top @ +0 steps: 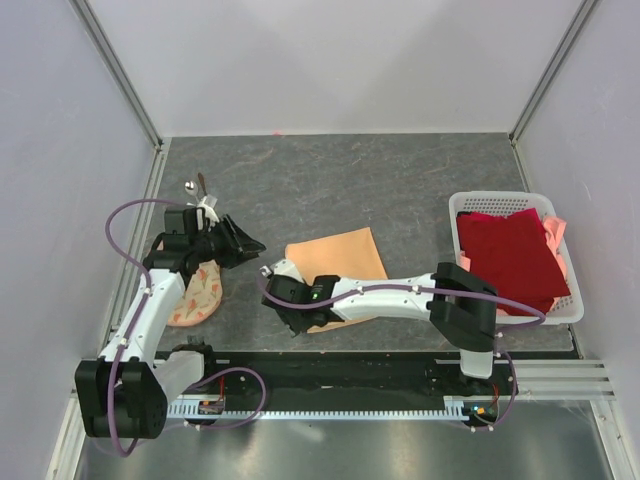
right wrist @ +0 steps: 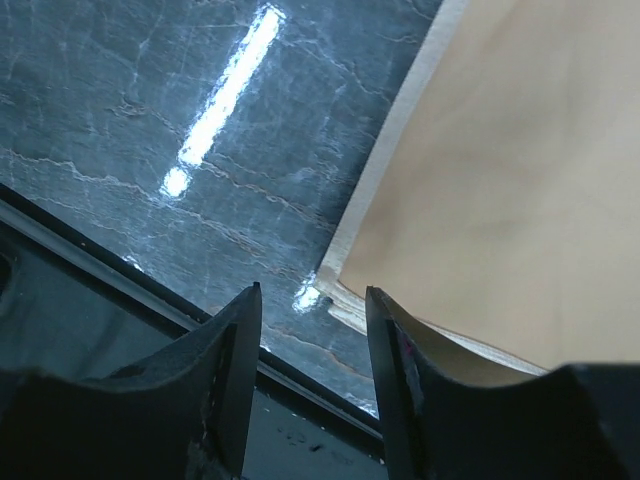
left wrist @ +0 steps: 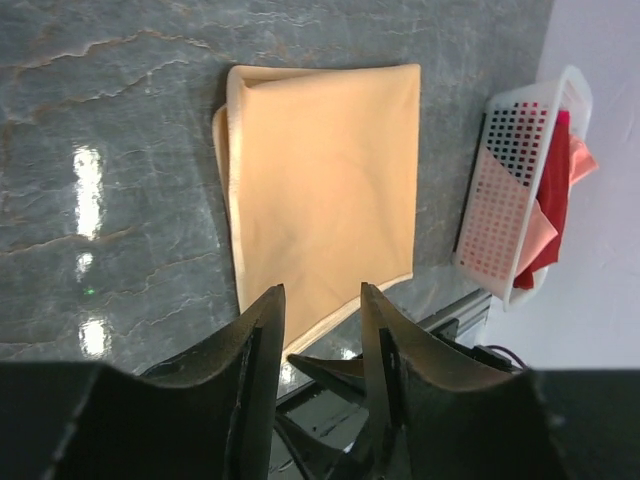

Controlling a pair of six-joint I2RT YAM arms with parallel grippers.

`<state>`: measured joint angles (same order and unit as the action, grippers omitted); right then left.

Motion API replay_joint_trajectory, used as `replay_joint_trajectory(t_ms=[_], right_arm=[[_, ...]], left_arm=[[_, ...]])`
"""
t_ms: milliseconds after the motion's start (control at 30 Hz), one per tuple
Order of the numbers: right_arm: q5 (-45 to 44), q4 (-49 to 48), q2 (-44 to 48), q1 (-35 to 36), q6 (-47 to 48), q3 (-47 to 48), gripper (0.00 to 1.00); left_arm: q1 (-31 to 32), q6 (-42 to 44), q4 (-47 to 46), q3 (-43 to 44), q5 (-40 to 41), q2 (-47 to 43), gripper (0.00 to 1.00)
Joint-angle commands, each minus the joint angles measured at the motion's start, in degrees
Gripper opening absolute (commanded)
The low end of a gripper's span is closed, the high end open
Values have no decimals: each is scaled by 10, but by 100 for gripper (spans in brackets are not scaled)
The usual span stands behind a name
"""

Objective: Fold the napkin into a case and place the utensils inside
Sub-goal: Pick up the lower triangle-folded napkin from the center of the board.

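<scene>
The peach-orange napkin [top: 340, 262] lies folded flat in a rough square at the table's middle. It also shows in the left wrist view [left wrist: 320, 180] and the right wrist view [right wrist: 500, 170]. No narrow case shape shows. My right gripper [top: 297, 320] is open and empty, its jaws astride the napkin's near-left corner in the right wrist view [right wrist: 313, 290]. My left gripper [top: 254, 244] is open and empty, left of the napkin and pointing at it; it also shows in the left wrist view [left wrist: 322, 292]. The silver spoon [top: 189, 186] and the thin brown stick [top: 201, 182] lie at the far left.
A round cream cloth with orange print [top: 197, 292] lies under the left arm. A white lattice basket [top: 500, 201] with dark red cloth [top: 510, 255] stands at the right; the basket also shows in the left wrist view [left wrist: 500, 200]. The table's front rail [top: 340, 385] runs close to the right gripper.
</scene>
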<state>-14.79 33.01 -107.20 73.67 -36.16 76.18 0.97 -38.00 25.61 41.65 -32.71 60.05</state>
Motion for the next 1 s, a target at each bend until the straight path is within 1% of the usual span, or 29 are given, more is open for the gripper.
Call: replay_joint_trajectory(t_ms=[0,267,300,667,767,867,900,967], right_arm=[[9,-3,-26,10,-15,32,54],[-15,2,-30,12,-25,13,54],[-12,3,-31,11,-27,10,54],[-21,-5,-47,10,-40,-40,54],[1,-38,-43,6,-44,-67,48],[11,-53,-42,2,-44,-81,33],[7,-55,-39,1,-44,-82,25],[2,-59,-35,-2,-42,-88,21]], left_arm=[[-7,21,-40,-1,-52,-4,44],[-9,16,-49,-8,-51,-4,45],[-25,16,-50,-8,-52,-3,45],[-34,17,-60,-9,-59,14,45],[-36,17,-61,-9,-61,15,45],[-36,16,-62,-10,-61,17,45],[-36,16,-64,-10,-61,17,46],[-36,17,-64,-12,-63,22,46]])
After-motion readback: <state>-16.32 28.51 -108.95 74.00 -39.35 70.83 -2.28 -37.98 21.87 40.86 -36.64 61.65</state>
